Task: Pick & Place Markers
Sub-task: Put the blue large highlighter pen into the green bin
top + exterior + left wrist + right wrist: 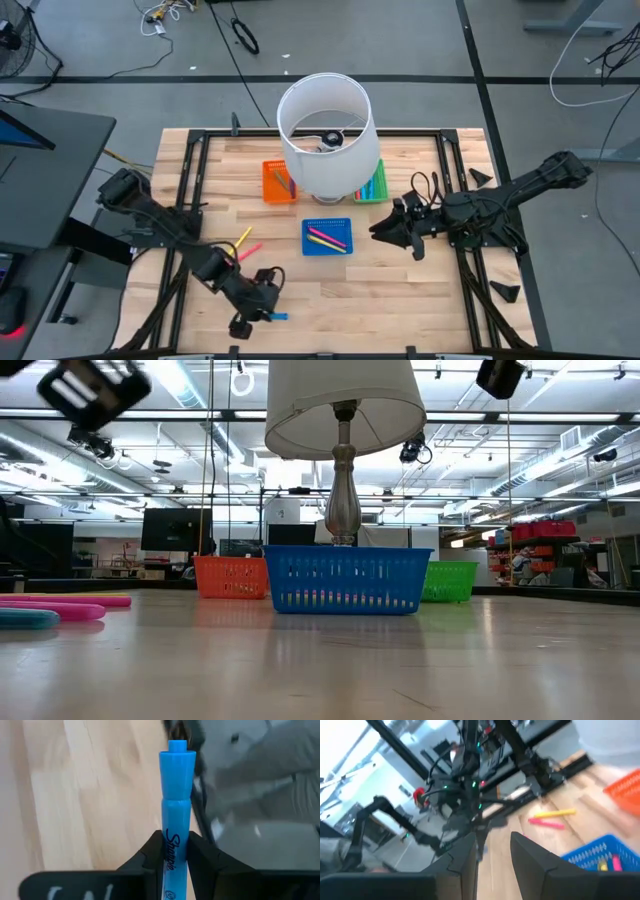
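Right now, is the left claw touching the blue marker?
Touching. The left wrist view shows the left claw shut on the blue marker, both fingers pressed against its barrel.

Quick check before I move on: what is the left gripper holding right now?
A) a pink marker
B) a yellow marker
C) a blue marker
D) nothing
C: in the left wrist view the left gripper is shut on a blue marker, its dark fingers pressing either side of the barrel.
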### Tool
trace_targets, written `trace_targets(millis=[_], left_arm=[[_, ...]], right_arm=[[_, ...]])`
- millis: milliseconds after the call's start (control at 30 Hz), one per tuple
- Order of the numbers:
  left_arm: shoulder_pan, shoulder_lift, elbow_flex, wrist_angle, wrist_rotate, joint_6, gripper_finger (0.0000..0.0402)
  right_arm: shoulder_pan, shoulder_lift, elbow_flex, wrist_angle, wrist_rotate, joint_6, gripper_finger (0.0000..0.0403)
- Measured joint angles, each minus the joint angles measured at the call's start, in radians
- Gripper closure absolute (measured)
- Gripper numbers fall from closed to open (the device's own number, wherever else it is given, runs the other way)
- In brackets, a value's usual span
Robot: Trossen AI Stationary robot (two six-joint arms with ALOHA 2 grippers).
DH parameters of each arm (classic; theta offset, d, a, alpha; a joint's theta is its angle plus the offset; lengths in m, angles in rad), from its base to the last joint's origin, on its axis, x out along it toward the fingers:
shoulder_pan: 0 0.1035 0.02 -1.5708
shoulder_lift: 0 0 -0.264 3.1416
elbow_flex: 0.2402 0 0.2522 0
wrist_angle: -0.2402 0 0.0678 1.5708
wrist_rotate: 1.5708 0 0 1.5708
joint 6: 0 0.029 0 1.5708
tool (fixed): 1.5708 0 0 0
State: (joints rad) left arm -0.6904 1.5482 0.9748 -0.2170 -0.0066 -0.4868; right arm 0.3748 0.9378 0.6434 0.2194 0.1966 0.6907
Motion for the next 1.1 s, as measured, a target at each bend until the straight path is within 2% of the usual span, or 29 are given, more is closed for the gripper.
trace_targets(millis=[333, 467, 600, 800, 933, 1100], left_arm=[[-0.016, 0.000, -0.001, 0.153, -0.359, 0.004, 0.0336], [-0.005, 0.000, -0.001, 0.224, -0.473, -0.005, 0.0336], [0.020, 0.000, -0.001, 0.384, -0.585, 0.027, 0.0336], [0.078, 0.000, -0.002, 0.562, -0.656, 0.061, 0.0336], [0.114, 0.000, -0.002, 0.672, -0.643, 0.079, 0.0336], [0.149, 0.000, -0.002, 0.750, -0.619, 0.079, 0.0336]], right_arm=[[0.003, 0.131, 0.000, 0.251, 0.032, -0.150, 0.0279], [0.029, 0.159, 0.000, 0.273, 0.032, -0.193, 0.0279], [0.062, 0.167, 0.000, 0.269, 0.032, -0.231, 0.0279], [0.098, 0.167, 0.000, 0.267, 0.032, -0.290, 0.0279], [0.109, 0.167, 0.000, 0.262, 0.032, -0.313, 0.0273], [0.110, 0.167, 0.000, 0.252, 0.032, -0.259, 0.0241]])
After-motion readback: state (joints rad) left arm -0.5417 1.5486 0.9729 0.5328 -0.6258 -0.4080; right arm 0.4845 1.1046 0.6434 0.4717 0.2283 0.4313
